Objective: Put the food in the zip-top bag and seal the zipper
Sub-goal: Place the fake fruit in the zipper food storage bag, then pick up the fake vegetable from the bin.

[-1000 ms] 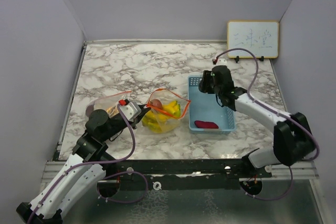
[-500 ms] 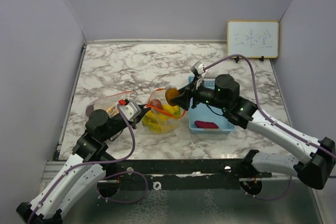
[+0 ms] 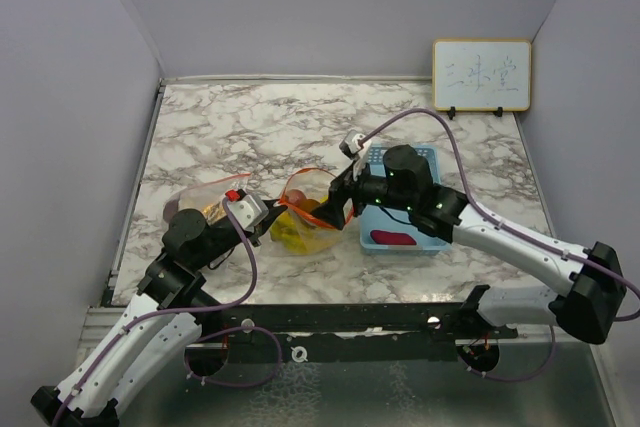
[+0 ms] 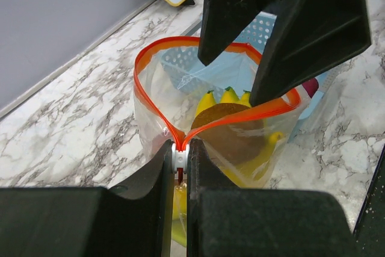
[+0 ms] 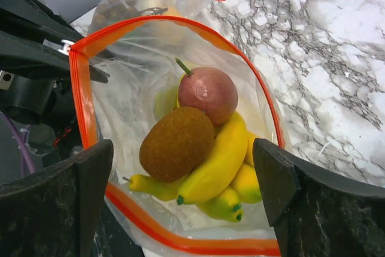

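The clear zip-top bag (image 3: 303,230) with an orange zipper rim (image 5: 82,91) stands open on the marble table. In it lie yellow bananas (image 5: 219,161), a brown oval piece (image 5: 176,143) and a pinkish round fruit (image 5: 207,93). My left gripper (image 4: 179,156) is shut on the bag's white slider (image 4: 179,159) at the rim's corner; it also shows in the top view (image 3: 266,213). My right gripper (image 5: 183,173) is wide open and empty just above the bag's mouth (image 3: 335,209); its fingers (image 4: 313,22) show in the left wrist view. A magenta tuber (image 3: 393,238) lies in the light-blue basket (image 3: 412,197).
A second clear bag (image 3: 205,199) holding brownish pieces lies left of the open bag, behind my left arm. A small whiteboard (image 3: 481,74) stands at the back right. Purple walls close in the table on three sides.
My right arm swung from the basket to over the bag carrying the brown piece. The brown piece now lies in the bag and the right gripper is open. The left gripper has stayed put.
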You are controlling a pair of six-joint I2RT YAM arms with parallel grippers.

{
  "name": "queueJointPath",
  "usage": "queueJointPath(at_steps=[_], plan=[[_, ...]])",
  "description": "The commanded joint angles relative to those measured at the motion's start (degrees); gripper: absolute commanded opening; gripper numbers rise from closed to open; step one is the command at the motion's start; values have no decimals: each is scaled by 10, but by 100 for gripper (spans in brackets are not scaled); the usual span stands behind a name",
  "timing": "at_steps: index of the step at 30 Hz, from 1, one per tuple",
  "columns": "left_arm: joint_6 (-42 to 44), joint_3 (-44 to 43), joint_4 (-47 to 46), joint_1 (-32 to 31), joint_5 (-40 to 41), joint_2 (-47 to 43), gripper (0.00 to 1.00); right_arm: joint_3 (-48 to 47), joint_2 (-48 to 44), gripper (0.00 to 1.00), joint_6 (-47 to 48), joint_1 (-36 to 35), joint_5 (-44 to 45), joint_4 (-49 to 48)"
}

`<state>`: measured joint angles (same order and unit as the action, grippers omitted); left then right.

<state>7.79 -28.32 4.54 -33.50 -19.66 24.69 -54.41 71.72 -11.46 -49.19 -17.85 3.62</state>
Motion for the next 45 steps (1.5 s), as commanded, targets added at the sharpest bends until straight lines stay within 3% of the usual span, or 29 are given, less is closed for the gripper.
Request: queueJointPath(at_steps=[1, 5, 8, 10, 13, 18, 25, 38, 42, 43, 45], plan=[[-6, 4, -19, 0, -3, -7, 0, -19, -59, 100, 5, -3, 72, 35], [-6, 2, -18, 0, -3, -8, 0, -16, -104, 100, -49, -3, 234, 121], [-7, 3, -18, 0, -4, -11, 0, -28, -104, 100, -112, -1, 372, 250], [-7, 4, -19, 0, -5, -12, 0, -31, -94, 100, -158, 12, 409, 333], [-8, 3, -20, 0, -8, -12, 0, -8, -88, 100, -206, 54, 395, 407], [-9, 5, -24, 0, -11, -17, 0, 41, -59, 100, -202, 104, 331, 419], [-5, 5, -20, 0, -9, -18, 0, 61, 21, 100, -142, 106, 225, 389], [-2, 8, -18, 0, 0, -21, 0, 85, 115, 100, -109, 105, 141, 329], [-2, 6, -13, 0, 2, -23, 0, 85, 127, 89, -108, 106, 135, 306], [-2, 7, -13, 0, 3, -24, 0, 81, 130, 81, -108, 105, 138, 305], [-2, 8, -12, 0, 5, -27, 0, 71, 129, 51, -111, 105, 148, 307]])
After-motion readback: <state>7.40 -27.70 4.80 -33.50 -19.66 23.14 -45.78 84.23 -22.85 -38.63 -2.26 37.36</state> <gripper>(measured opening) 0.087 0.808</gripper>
